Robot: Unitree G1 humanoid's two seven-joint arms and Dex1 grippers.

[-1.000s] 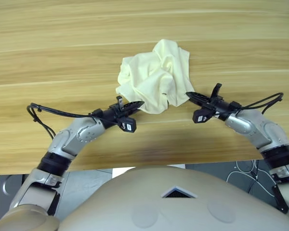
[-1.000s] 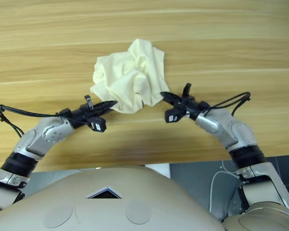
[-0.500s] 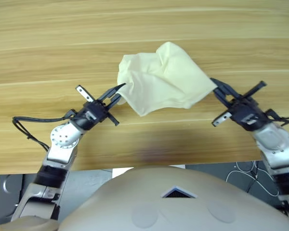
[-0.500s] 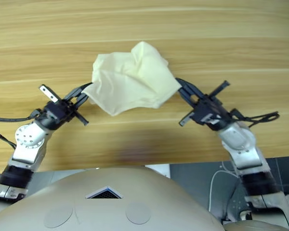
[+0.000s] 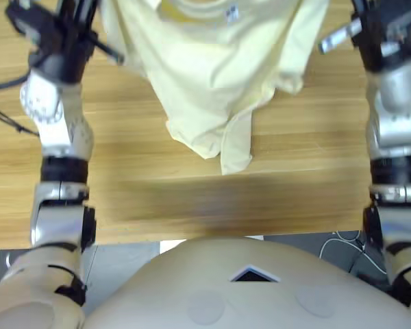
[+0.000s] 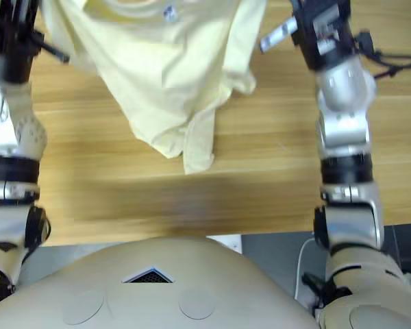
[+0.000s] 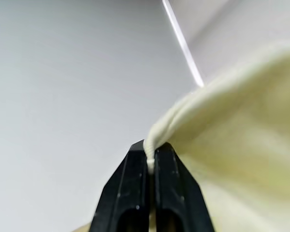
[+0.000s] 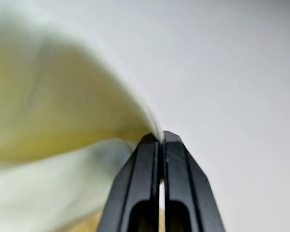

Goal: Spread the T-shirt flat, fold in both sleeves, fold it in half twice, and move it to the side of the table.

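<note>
The pale yellow T-shirt (image 5: 212, 75) hangs in the air above the wooden table (image 5: 315, 171), stretched between my two raised arms. Its collar is at the top and its loose lower end dangles just over the tabletop, near the middle. In the left wrist view my left gripper (image 7: 150, 147) is shut on a bunched edge of the T-shirt (image 7: 241, 121). In the right wrist view my right gripper (image 8: 159, 137) is shut on another edge of the T-shirt (image 8: 53, 111). Both arms stand upright at the left and right sides of the head views.
The table's front edge (image 5: 192, 236) runs close to me, with floor and cables (image 5: 346, 240) below it at the right. Bare wood lies under and around the hanging cloth.
Both arms have swung up from the tabletop, lifting the T-shirt off it. The crumpled heap has opened out and now hangs down between the grippers.
</note>
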